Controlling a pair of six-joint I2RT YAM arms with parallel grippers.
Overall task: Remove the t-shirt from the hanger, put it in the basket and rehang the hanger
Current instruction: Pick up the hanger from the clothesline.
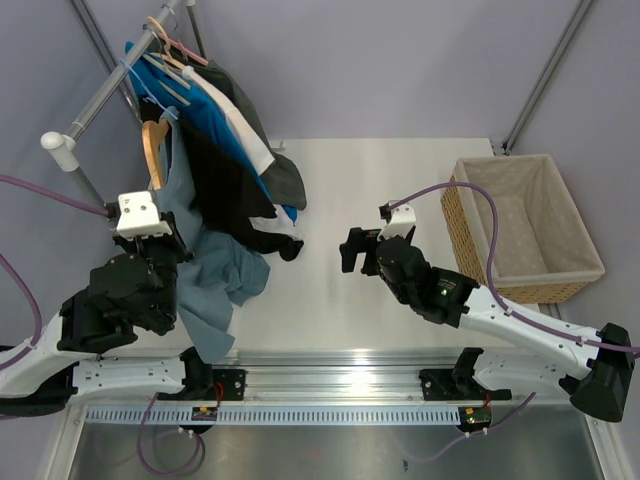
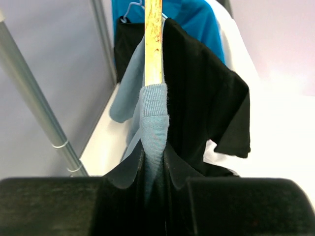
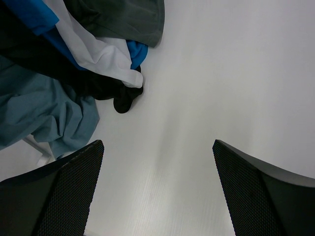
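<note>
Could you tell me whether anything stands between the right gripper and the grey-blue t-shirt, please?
Nothing visible: only bare table lies between the open right gripper and the lower folds of the grey-blue t-shirt. Higher up, a black t-shirt hangs against that side.

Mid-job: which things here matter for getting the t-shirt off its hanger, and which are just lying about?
Job:
grey-blue t-shirt
wooden hanger
left gripper, clamped on the t-shirt's collar
right gripper, open over the table

Lying about:
black shirt
blue shirt
white shirt
dark grey shirt
rack rail
basket
</note>
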